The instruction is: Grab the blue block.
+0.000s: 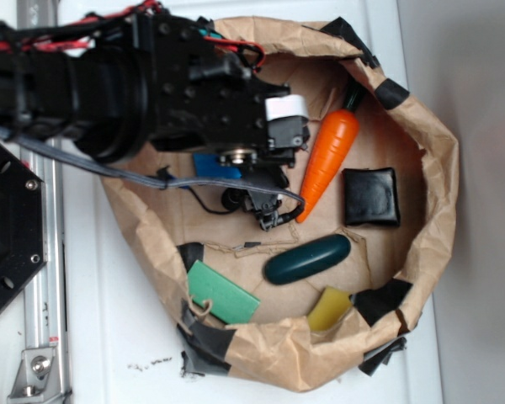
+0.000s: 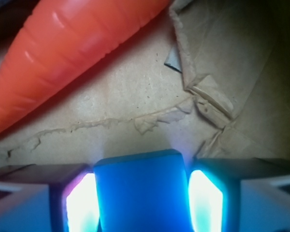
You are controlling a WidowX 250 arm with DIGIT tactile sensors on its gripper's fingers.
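The blue block (image 2: 141,193) sits between my two fingers in the wrist view, and its sides meet the glowing inner pads (image 2: 82,203) on both sides. In the exterior view only a strip of the blue block (image 1: 212,165) shows under the black wrist. My gripper (image 1: 240,172) points down into the brown paper bag, shut on the block at the bag floor (image 2: 135,96).
An orange carrot (image 1: 328,160) lies just right of the gripper and also shows in the wrist view (image 2: 63,53). A black block (image 1: 371,196), a dark green oblong (image 1: 307,258), a flat green block (image 1: 221,292) and a yellow piece (image 1: 329,308) lie inside the crumpled bag rim (image 1: 442,168).
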